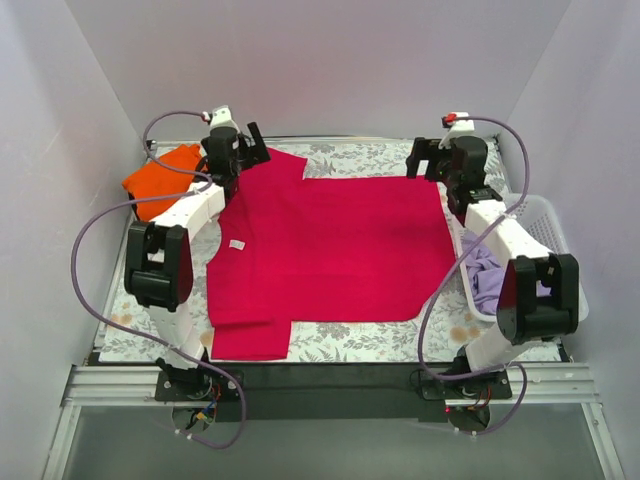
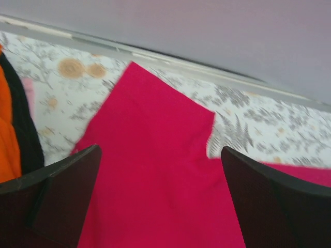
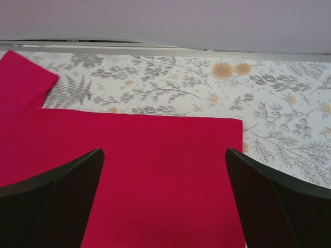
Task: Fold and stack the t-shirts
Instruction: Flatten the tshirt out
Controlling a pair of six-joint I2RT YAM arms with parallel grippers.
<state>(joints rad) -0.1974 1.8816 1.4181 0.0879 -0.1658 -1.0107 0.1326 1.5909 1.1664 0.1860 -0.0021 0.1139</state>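
A crimson-magenta t-shirt (image 1: 330, 245) lies spread flat across the table, sleeves at the far left and near left. My left gripper (image 1: 250, 145) hovers open over its far sleeve (image 2: 155, 170), nothing between the fingers. Over the shirt's far right corner (image 3: 170, 170) my right gripper (image 1: 425, 158) stands open and empty too. An orange t-shirt (image 1: 165, 178) lies folded at the far left, showing as an orange edge (image 2: 8, 139) in the left wrist view. A lavender t-shirt (image 1: 487, 275) sits in the basket on the right.
A white lattice basket (image 1: 545, 225) stands at the table's right edge beside the right arm. The floral tablecloth (image 1: 380, 155) shows along the far edge and near edge. Grey walls close in at the back and both sides.
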